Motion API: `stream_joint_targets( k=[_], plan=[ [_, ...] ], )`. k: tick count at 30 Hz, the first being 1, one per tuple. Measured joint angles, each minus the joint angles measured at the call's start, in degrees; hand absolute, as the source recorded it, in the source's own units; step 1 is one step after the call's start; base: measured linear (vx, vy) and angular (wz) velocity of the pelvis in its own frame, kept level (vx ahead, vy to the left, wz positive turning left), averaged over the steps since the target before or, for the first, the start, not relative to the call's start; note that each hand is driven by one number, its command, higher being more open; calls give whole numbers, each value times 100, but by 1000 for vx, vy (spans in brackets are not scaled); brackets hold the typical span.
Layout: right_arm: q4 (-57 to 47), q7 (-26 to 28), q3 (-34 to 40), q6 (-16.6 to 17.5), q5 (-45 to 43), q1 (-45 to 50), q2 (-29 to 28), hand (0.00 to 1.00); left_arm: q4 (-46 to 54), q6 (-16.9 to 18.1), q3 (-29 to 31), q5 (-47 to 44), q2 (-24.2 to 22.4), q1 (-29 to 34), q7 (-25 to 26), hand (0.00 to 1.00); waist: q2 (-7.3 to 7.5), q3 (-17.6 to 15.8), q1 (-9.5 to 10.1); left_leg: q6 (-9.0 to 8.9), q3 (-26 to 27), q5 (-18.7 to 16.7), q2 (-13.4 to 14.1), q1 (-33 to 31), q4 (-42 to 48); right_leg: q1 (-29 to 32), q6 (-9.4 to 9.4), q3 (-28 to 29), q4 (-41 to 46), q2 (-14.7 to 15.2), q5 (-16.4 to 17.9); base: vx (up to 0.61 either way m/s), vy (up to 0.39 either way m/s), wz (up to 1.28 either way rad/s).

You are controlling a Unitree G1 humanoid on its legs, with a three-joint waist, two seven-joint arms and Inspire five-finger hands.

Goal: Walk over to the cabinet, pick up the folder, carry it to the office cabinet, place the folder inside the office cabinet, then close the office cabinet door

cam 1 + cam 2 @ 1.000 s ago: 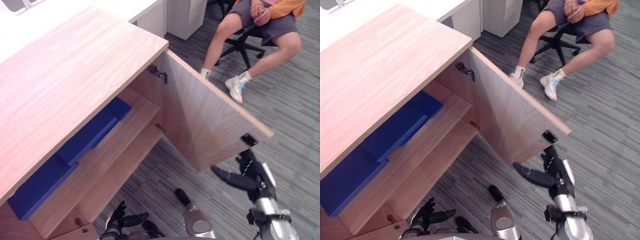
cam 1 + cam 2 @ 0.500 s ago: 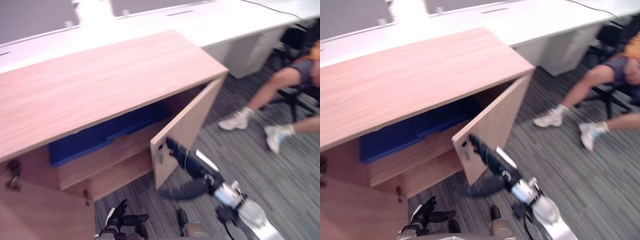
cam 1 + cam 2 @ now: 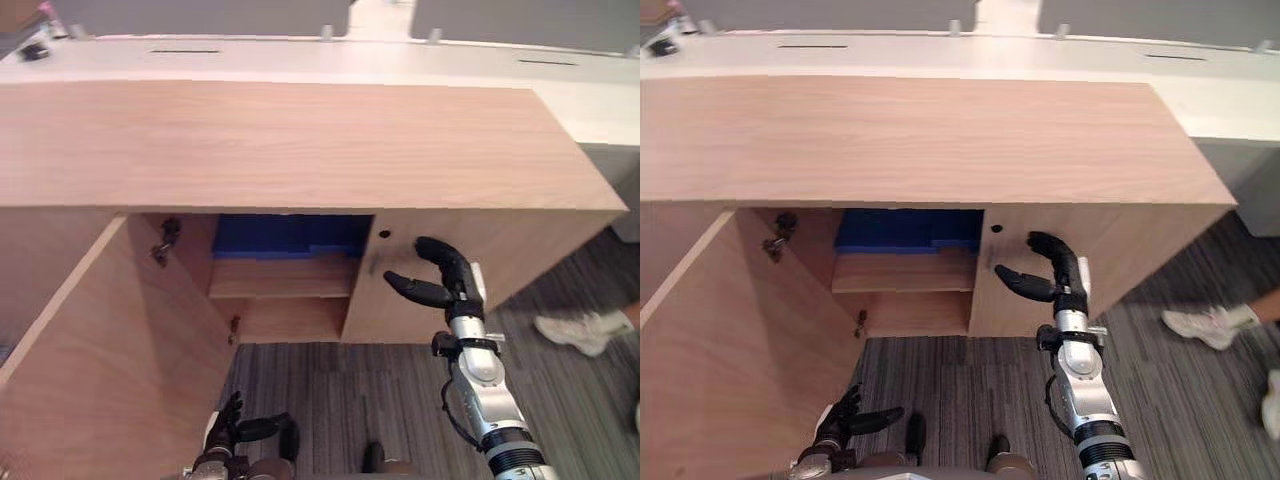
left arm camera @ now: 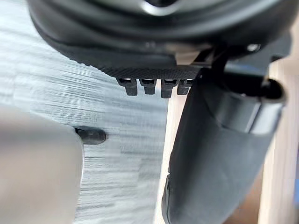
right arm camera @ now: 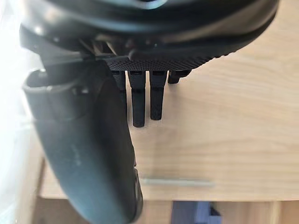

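The fingers (image 3: 440,258) of the right hand (image 3: 458,285) are seen spread and only lightly bent, thumb held apart, laid against the outer face of the right door (image 3: 500,260) of the office cabinet (image 3: 300,140); nothing is pinched. The folder (image 3: 285,235), blue, is seen lying on the upper shelf (image 3: 280,277) inside, so the placing is judged done and the closing of the doors is the step in hand. The right door is judged shut, and no further push near its free edge, by the small handle (image 3: 372,265), would be called for. The left door (image 3: 110,360) stands wide open and would need swinging round afterwards. The left hand (image 3: 235,435) hangs low over the carpeted floor (image 3: 330,400), fingers loosely spread, holding nothing. Much of the folder is hidden under the cabinet top and behind the right door. Whether the fingertips truly press the panel cannot be told. A person's shoe (image 3: 575,330) is cut off at the edge.
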State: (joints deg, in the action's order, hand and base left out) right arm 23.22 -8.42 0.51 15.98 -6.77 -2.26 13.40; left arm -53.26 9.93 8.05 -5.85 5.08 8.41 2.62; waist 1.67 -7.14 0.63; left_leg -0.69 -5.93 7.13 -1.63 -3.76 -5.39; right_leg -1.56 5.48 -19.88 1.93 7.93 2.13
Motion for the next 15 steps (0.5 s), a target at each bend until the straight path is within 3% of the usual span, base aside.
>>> stream_joint_targets(
  k=[2, 4, 6, 8, 11, 15],
  plan=[
    [458, 114, 134, -70, 138, 114, -2, 100, 107, 2, 106, -55, -6, 77, 9, 100, 1, 1, 34, -12, -286, 65, -49, -31, 0, -119, 10, -299, 4, 19, 85, 42, -34, 81],
    [1336, 241, 276, -298, 302, 349, -43, 100, 369, 4, 319, -368, -111, 204, 3, 100, -19, -14, 265, -12, -694, 100, -145, -103, 0, -252, 49, -744, 19, 65, 222, 69, -30, 108],
    [1794, 298, 416, -480, 391, 522, -200, 100, 637, 5, 560, -637, -207, 380, 4, 100, -46, -30, 376, -4, -937, 120, -225, -156, 0, -333, 68, -1030, 51, 107, 312, 95, -32, 91],
    [2266, 346, 642, -655, 396, 733, -482, 100, 1129, 8, 1060, -1094, -305, 720, 18, 100, -160, -97, 483, 42, -1275, 183, -363, -230, 2, -450, 69, -1446, 132, 187, 401, 130, -30, 92],
    [2541, 335, 836, -793, 396, 823, -637, 100, 1959, 46, 1552, -1473, -300, 1152, 137, 100, -201, -96, 565, 43, -1461, 240, -478, -266, 36, -591, 21, -1625, 135, 219, 434, 135, -19, 84],
    [2535, 169, 1207, -793, 396, 706, -674, 100, 2954, 144, 1618, -1783, -319, 1489, 133, 100, -184, -113, 777, 36, -1588, 249, -564, -169, 38, -801, -3, -1623, 150, 238, 447, 39, -26, 50]
  ],
)
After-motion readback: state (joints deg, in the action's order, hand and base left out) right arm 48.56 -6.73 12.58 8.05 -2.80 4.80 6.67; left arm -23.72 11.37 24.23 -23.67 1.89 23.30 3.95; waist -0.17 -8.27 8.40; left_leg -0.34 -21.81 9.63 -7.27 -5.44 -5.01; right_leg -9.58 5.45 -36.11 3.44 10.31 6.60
